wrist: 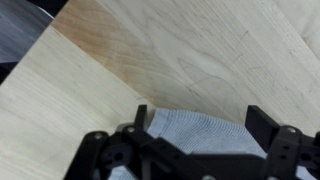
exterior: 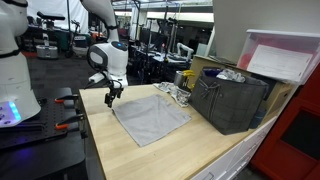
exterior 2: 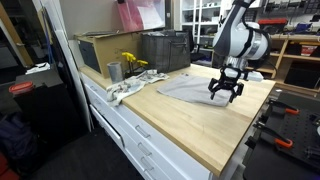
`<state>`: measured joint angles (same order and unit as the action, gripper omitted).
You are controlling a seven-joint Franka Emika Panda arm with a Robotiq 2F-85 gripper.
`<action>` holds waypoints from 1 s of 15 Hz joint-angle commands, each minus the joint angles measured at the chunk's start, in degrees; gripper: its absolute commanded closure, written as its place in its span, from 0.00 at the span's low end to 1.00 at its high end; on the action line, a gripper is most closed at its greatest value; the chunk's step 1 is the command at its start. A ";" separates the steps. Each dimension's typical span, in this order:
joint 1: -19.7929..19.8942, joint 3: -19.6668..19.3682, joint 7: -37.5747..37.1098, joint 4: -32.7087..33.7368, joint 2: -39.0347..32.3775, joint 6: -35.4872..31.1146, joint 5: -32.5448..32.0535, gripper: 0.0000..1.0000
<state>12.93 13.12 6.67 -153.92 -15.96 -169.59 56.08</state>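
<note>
A grey cloth (exterior: 150, 118) lies flat on the wooden table (exterior: 140, 160); it also shows in an exterior view (exterior 2: 192, 86). My gripper (exterior: 111, 96) hangs just above the cloth's corner nearest the table edge, fingers pointing down, seen also in an exterior view (exterior 2: 226, 92). In the wrist view the fingers (wrist: 200, 122) are spread open on either side of the cloth corner (wrist: 205, 135), with nothing between them but the cloth below. I cannot tell whether the fingertips touch the cloth.
A dark bin (exterior: 232, 100) stands at the back of the table with a cardboard box (exterior 2: 100, 48) beside it. A metal cup (exterior 2: 114, 71), yellow objects (exterior 2: 133, 62) and a crumpled rag (exterior 2: 126, 90) lie beyond the cloth. Table edges lie close to the gripper.
</note>
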 commanded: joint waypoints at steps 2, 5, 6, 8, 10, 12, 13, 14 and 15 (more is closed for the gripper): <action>4.12 3.44 10.71 0.80 -1.45 -3.27 8.23 0.00; 5.57 4.35 16.25 1.93 -3.79 -4.73 11.53 0.00; 6.08 4.78 17.82 2.42 -4.75 -5.27 12.70 0.00; 7.00 5.72 20.68 3.85 -6.56 -5.59 15.14 0.00; 7.97 6.84 23.30 5.64 -8.31 -5.53 17.52 0.00; 8.87 7.98 25.41 7.40 -9.20 -4.98 20.15 0.26; 9.20 8.53 26.35 8.11 -9.42 -4.85 21.33 0.35; 9.42 8.87 27.27 8.74 -9.64 -4.85 22.34 0.42; 9.62 9.10 28.22 9.15 -9.65 -4.89 23.21 0.51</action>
<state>20.70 20.31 29.61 -146.96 -24.63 -173.37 75.11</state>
